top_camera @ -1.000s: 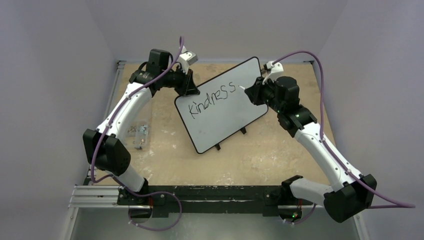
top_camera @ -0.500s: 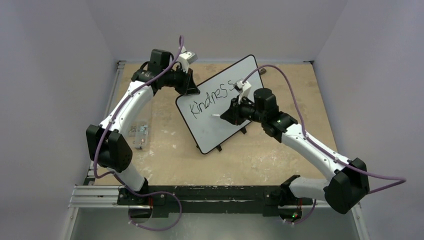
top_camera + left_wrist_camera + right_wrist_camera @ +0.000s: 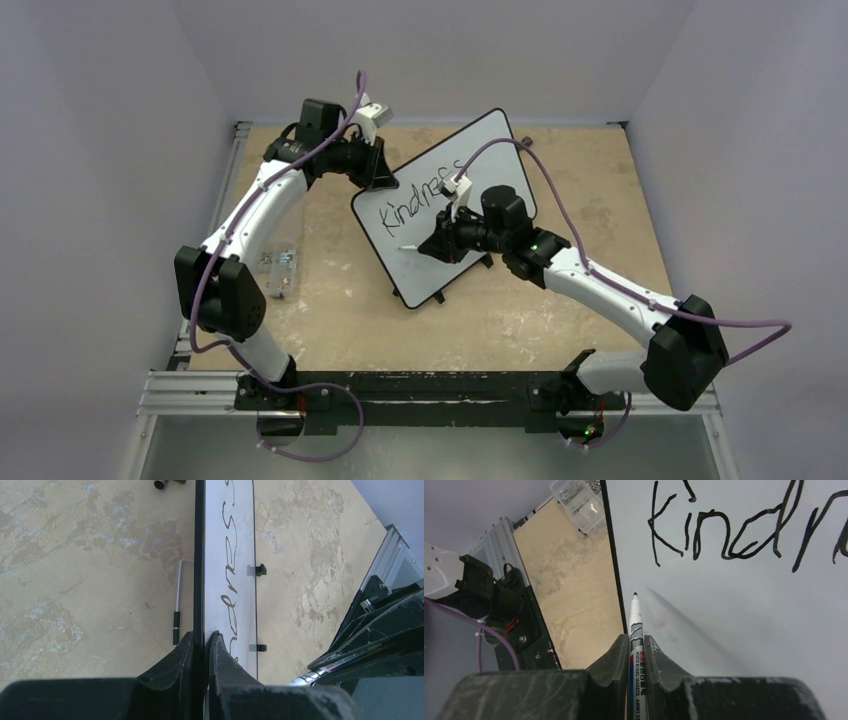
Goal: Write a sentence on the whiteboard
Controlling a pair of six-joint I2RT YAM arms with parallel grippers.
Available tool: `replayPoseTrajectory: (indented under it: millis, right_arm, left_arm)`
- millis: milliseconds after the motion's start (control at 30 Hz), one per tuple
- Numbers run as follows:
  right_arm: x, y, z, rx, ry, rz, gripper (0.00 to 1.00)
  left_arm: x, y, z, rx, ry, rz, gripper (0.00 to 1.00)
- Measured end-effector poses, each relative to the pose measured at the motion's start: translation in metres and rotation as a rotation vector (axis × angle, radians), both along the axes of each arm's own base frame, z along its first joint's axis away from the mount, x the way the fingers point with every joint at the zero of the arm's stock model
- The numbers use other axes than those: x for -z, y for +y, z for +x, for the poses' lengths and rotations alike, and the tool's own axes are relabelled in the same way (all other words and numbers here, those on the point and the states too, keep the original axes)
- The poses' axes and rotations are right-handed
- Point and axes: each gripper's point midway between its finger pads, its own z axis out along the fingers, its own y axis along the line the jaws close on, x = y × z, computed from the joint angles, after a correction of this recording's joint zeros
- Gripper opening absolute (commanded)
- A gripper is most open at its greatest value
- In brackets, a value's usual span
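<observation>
The whiteboard (image 3: 425, 272) stands tilted on the table, with its black rim at the upper left corner clamped in my left gripper (image 3: 383, 180). That grip shows edge-on in the left wrist view, where the left gripper (image 3: 202, 635) is shut on the whiteboard (image 3: 235, 540). One line of the sentence (image 3: 415, 208) reads "Kindness" (image 3: 724, 530). My right gripper (image 3: 428, 246) is shut on a whiteboard marker (image 3: 635, 625). The marker's tip hovers below the "K", just inside the board's left rim. Whether the tip touches the whiteboard (image 3: 749, 620) I cannot tell.
A clear plastic box (image 3: 277, 265) of small parts lies on the table left of the board. Behind the board a thin metal stand rod (image 3: 178, 595) rests on the table. Small black feet (image 3: 438, 295) hold the board's lower edge. An aluminium rail (image 3: 200, 385) runs along the near edge.
My right arm has swung with the marker from the right end of "Kindness" down and left to below the word's start. The left gripper and the board have stayed put.
</observation>
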Motion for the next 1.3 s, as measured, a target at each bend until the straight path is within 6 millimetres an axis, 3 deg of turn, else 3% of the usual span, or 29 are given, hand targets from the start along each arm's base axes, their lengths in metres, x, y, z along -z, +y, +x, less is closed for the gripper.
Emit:
replayPoseTrajectory:
  millis: [267, 800, 1300]
  right_arm:
    - [0.014, 0.008, -0.007, -0.027, 0.01, -0.025, 0.0]
    - [0.034, 0.011, 0.008, 0.024, 0.021, -0.064, 0.0]
    - [0.046, 0.017, -0.001, -0.029, 0.043, -0.081, 0.0]
  left_arm:
    - [0.004, 0.003, 0.003, -0.01, 0.014, 0.0, 0.0]
    - [0.005, 0.003, 0.003, -0.008, 0.016, -0.002, 0.0]
    - [0.007, 0.004, 0.006, -0.004, 0.017, -0.003, 0.0]
